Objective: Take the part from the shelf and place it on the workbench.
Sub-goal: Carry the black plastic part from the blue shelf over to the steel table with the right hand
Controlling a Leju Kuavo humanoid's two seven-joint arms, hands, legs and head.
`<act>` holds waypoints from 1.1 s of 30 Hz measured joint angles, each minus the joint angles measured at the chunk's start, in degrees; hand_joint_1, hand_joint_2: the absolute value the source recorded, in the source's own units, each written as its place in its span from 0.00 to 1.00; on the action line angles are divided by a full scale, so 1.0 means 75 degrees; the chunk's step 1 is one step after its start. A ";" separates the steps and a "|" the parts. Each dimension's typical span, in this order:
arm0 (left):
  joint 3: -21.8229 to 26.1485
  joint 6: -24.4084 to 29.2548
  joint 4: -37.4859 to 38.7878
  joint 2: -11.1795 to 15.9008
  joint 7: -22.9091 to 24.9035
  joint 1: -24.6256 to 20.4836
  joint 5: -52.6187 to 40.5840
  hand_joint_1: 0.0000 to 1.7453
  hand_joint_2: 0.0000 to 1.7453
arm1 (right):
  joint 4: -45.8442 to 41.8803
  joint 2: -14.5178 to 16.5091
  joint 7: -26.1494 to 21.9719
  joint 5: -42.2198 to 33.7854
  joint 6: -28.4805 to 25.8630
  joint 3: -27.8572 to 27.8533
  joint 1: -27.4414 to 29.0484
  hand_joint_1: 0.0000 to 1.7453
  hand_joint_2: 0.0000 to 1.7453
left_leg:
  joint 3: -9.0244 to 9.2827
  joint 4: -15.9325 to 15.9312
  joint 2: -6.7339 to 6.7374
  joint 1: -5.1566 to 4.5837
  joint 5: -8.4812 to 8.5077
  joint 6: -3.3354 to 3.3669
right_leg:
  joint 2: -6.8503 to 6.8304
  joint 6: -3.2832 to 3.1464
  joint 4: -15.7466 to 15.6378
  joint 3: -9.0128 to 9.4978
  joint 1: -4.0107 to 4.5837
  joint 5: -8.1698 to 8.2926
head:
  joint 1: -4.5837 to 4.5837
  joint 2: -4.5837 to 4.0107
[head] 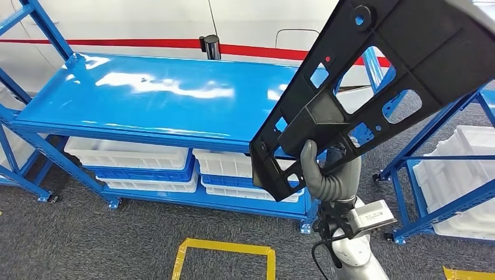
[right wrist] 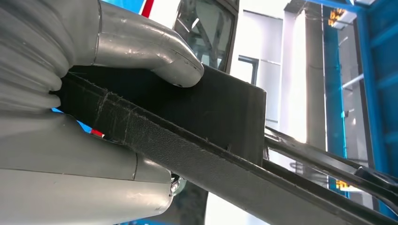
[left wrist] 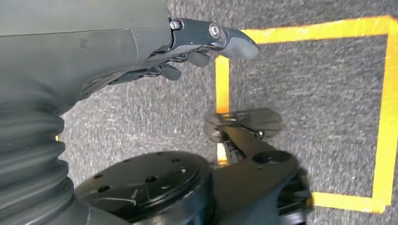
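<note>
Right hand: your right hand [head: 327, 169] grips the black part [head: 373, 87], raised above the blue workbench [head: 146, 93].
Left hand: your left hand [left wrist: 155, 51] hangs over the floor, fingers apart, holding nothing.
Around: white crates [head: 134, 157] sit under the workbench; a blue shelf [head: 443, 169] stands just right.

1. The part [head: 373, 76] looks like matt black plastic; in the right wrist view its edge [right wrist: 187, 145] is grainy, with fine scratches.
2. The right hand [head: 327, 175] holding it has a smooth grey thumb and a ribbed, rubbery-looking cover.
3. The left hand [left wrist: 206, 42] has dark, dull fingers and the same ribbed cover.
4. The bench [head: 146, 93] top is glossy blue painted metal, with bright glare.
5. The crates [head: 131, 157] below look like smooth white and blue plastic.
6. The floor [head: 87, 245] is rough grey carpet, marked with yellow tape [head: 225, 248].
</note>
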 joint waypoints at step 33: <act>-0.0002 -0.0004 0.0003 -0.0022 -0.0017 0.0015 -0.0092 0.00 1.00 | -0.0047 0.0036 -0.0069 0.0254 -0.0125 -0.0013 0.0155 1.00 1.00 | -0.0162 0.0689 0.0015 -0.0005 -0.0419 -0.0018 | 0.0023 -0.0056 0.0008 -0.0136 0.0061 0.0100 | 0.0044 0.0000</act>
